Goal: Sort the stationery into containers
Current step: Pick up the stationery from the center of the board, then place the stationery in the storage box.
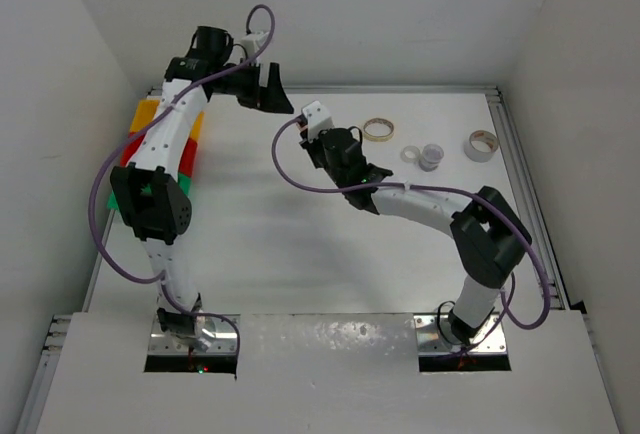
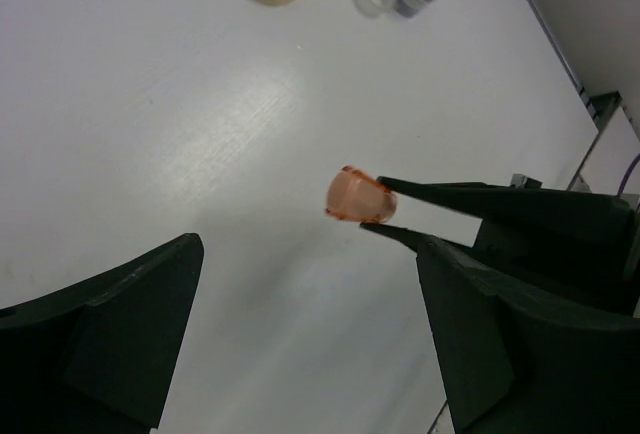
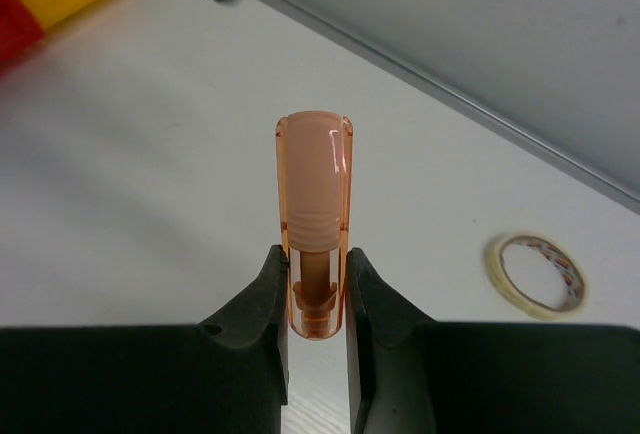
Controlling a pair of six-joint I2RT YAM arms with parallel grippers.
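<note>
My right gripper (image 3: 317,289) is shut on an orange capsule-shaped piece (image 3: 315,194) and holds it upright above the table. The piece also shows in the left wrist view (image 2: 358,197), at the tips of the right gripper's fingers (image 2: 450,194). My left gripper (image 2: 310,294) is open and empty, raised near the back of the table (image 1: 280,96), just left of my right gripper (image 1: 310,134). The yellow (image 1: 145,114), red (image 1: 188,161) and green (image 1: 117,202) bins stand in a row at the left edge, partly hidden by my left arm.
A tan tape ring (image 1: 378,130), a clear ring (image 1: 412,155), a small purplish ring (image 1: 431,157) and a whitish ring (image 1: 481,144) lie at the back right. The tan ring also shows in the right wrist view (image 3: 537,274). A metal rail (image 1: 520,154) borders the table.
</note>
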